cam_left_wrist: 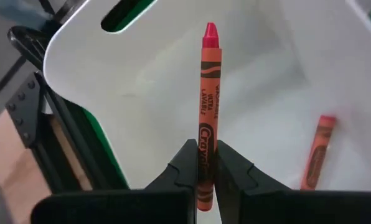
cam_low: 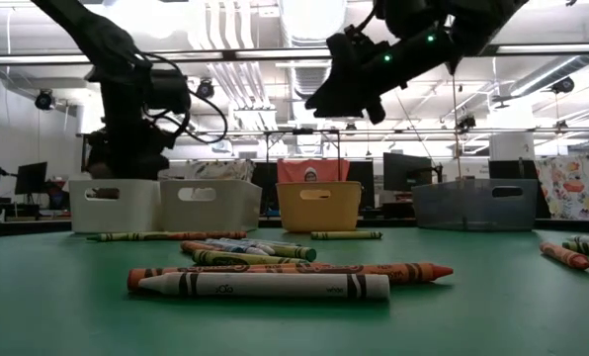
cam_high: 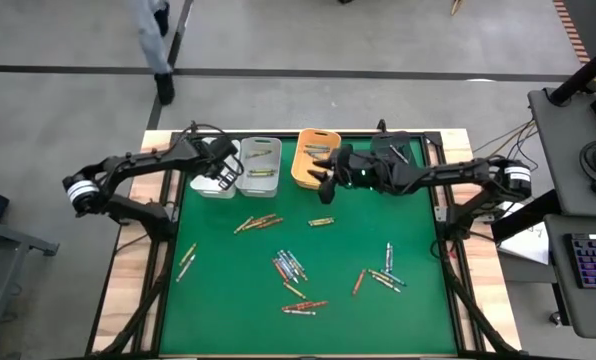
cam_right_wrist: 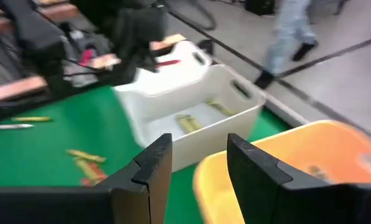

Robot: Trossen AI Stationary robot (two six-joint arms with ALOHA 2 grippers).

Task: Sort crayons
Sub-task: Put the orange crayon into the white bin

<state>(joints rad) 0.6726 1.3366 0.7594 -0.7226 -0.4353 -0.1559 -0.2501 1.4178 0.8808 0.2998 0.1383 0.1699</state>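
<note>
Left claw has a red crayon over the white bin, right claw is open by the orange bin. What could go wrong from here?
1. The left claw pinches the red crayon near its lower end, so it may tip or swing on release, though the white bin lies below.
2. The right claw hangs open close to the orange bin; dropping down could clip its rim.

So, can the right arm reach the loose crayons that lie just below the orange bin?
Probably yes. The right gripper is open and empty above the orange bin, and the two crayons lie side by side on the mat nearby. The left gripper, holding a red crayon, is far away.
</note>
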